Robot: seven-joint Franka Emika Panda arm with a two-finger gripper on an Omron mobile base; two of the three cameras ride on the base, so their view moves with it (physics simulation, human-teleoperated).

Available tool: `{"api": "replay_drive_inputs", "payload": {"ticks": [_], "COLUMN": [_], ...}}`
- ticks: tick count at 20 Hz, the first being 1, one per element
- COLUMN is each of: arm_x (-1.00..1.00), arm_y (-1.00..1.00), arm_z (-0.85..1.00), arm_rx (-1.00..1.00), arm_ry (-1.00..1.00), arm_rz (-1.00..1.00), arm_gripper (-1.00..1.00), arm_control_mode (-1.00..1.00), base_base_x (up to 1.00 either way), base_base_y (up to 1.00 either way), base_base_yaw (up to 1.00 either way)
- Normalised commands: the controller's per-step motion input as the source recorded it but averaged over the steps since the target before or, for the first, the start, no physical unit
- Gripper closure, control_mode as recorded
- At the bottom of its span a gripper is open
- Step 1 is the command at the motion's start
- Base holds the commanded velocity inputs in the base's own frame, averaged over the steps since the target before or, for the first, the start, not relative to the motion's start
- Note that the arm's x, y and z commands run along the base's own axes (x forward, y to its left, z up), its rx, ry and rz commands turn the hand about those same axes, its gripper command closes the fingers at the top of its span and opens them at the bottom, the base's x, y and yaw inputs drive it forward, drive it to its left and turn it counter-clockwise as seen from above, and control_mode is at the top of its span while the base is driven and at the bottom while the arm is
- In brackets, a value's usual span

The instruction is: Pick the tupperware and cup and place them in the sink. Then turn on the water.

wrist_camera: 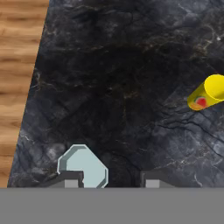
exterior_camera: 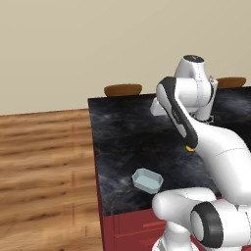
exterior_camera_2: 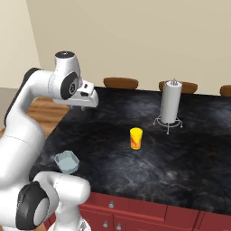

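The tupperware (exterior_camera: pixel 147 180) (exterior_camera_2: pixel 66 161), a shallow pale blue-grey container, lies on the black marble counter (exterior_camera: pixel 122 142) near its front left corner. In the hand view the tupperware (wrist_camera: pixel 83 166) sits just above the left fingertip (wrist_camera: pixel 72 180). The yellow cup (exterior_camera_2: pixel 136 138) with its red mark stands further right on the counter, and the cup (wrist_camera: pixel 208 92) is at the right edge of the hand view. My gripper (wrist_camera: pixel 111 180) hangs well above the counter, open, with nothing between its fingers. The sink and the water are out of view.
A paper towel roll on a wire stand (exterior_camera_2: pixel 171 101) stands behind the cup. Brown stools (exterior_camera: pixel 122 89) (exterior_camera_2: pixel 120 82) line the counter's far side. Wooden floor (exterior_camera: pixel 44 171) lies left of the counter's edge, and red cabinets (exterior_camera_2: pixel 149 212) run below the front.
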Motion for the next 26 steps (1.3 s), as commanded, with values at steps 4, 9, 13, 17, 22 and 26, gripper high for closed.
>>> {"api": "replay_drive_inputs", "payload": {"ticks": [4,9,13,17,22,26], "arm_x": [-0.08,-0.18,-0.31,-0.28,-0.42,-0.33], "arm_y": [0.00,0.00,-0.04,-0.03,-0.05,0.00], "arm_z": [0.00,0.00,0.00,0.00,0.00,0.00], "arm_rx": [0.00,0.00,0.00,0.00,0.00,-0.01], "arm_ry": [0.00,-0.03,-0.01,0.00,0.00,0.06], "arm_rz": [0.00,0.00,-0.01,0.00,0.00,0.00], "arm_gripper": [-1.00,-1.00,-1.00,-1.00,-1.00,-1.00], "arm_control_mode": [-1.00,-1.00,-1.00,-1.00,-1.00,-1.00], "base_base_x": [0.00,0.00,0.00,0.00,0.00,0.00], "base_base_y": [0.00,0.00,0.00,0.00,0.00,0.00], "base_base_yaw": [0.00,0.00,0.00,0.00,0.00,0.00]}}
